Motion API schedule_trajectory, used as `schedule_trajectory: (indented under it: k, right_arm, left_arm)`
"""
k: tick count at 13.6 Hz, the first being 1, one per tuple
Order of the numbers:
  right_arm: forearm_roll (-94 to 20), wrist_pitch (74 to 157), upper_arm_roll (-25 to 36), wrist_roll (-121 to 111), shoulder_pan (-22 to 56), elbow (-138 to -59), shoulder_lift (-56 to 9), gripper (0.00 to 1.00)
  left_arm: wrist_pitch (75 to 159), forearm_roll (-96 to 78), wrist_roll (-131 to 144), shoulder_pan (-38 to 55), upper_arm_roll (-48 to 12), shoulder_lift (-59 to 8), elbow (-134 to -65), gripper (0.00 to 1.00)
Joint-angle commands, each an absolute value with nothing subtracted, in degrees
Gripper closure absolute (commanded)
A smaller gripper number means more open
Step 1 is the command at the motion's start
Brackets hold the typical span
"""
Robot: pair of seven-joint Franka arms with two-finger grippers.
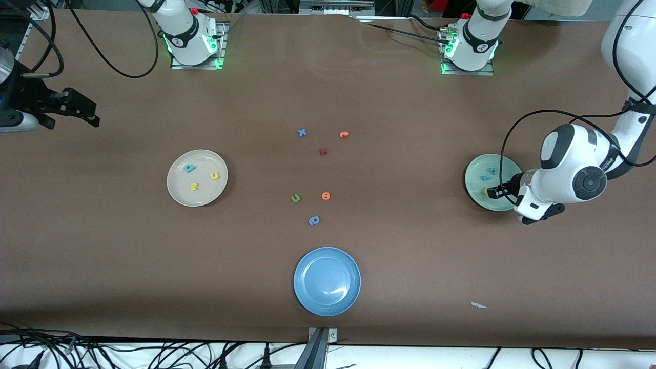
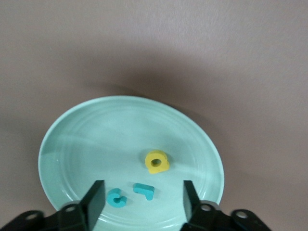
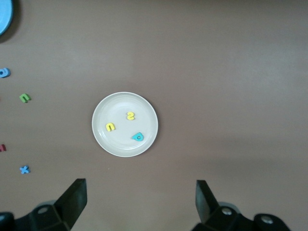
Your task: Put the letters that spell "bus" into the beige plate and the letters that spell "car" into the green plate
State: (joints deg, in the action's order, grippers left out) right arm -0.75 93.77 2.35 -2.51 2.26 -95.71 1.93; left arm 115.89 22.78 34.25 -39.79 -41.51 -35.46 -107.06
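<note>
- My left gripper (image 1: 495,192) hangs low over the green plate (image 1: 474,183) at the left arm's end of the desk (image 1: 410,256); in the left wrist view its jaws stand apart with nothing between them.
- Under it, in that plate (image 2: 96,139), I see all three letters of "car": the yellow "a" (image 2: 157,161), the teal "r" (image 2: 144,190) and the teal "c" (image 2: 116,198), lying apart from one another.
- My right gripper (image 3: 139,202) waits up high at the right arm's end, jaws wide and empty, looking down at the beige plate (image 3: 144,108).
- The beige plate (image 1: 179,192) carries the "bus" letters: the teal "b" (image 1: 190,168), the yellow "u" (image 1: 214,176) and the yellow "s" (image 1: 194,186).
- Loose on the desk between the two plates lie a blue "x" (image 1: 302,132), an orange letter (image 1: 344,135), a dark red letter (image 1: 323,151), a green "u" (image 1: 295,198), another orange letter (image 1: 326,195) and a blue rounded letter (image 1: 314,220).
- A blue plate (image 1: 327,281) sits nearest the front camera, holding nothing.
</note>
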Motion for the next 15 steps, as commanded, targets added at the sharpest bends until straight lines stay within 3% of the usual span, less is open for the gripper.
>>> schedule_trajectory:
  k: [1, 8, 15]
  right_arm:
    - [-0.4, 93.5, -1.4, -2.0, -2.4, -97.4, 3.3, 0.0]
    - [0.2, 93.8, -2.7, -2.0, -2.7, -97.1, 3.0, 0.0]
    - [0.2, 94.0, -2.5, -1.9, -2.9, -97.2, 2.6, 0.0]
  left_arm:
    - [106.5, 23.6, 33.5, -39.5, -43.7, -34.8, -100.3, 0.01]
    - [79.3, 22.8, 24.7, -39.2, -48.3, -33.9, -79.5, 0.01]
    - [70.5, 22.9, 21.5, -36.5, -49.7, -33.8, -68.5, 0.01]
